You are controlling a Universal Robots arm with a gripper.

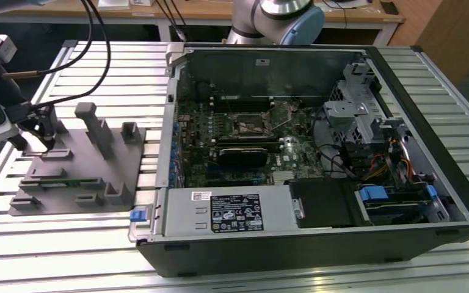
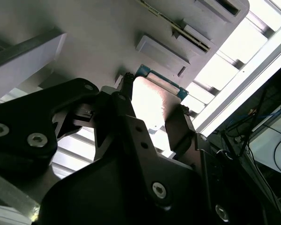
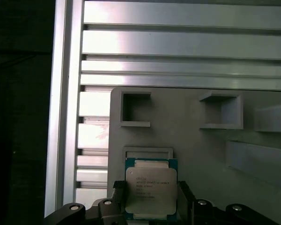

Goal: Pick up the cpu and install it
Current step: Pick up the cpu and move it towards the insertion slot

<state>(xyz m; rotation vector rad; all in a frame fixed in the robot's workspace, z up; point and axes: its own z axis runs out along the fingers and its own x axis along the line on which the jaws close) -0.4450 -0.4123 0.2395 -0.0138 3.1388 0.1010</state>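
The cpu (image 3: 151, 190) is a small square chip with a pale metal top and a green rim. It sits between my gripper's (image 3: 151, 199) two dark fingers (image 3: 118, 190), which press on its opposite edges just over a shallow square seat of the grey fixture (image 3: 187, 140). In the second wrist view the cpu (image 2: 152, 101) shows bright between the fingers of the gripper (image 2: 153, 96). In the exterior view my gripper (image 1: 37, 145) stands at the fixture's (image 1: 80, 177) end towards the exterior view's left. The motherboard's dark metal-framed socket (image 1: 247, 125) lies inside the open computer case (image 1: 300, 244), apart from the gripper.
The fixture carries upright grey posts (image 1: 96, 128) and blocks beside my gripper. Black cables (image 1: 88, 55) run from the arm over the slatted metal table (image 1: 55, 244). Inside the case are a drive cage (image 1: 356, 110), wiring and a labelled grey box (image 1: 226, 210).
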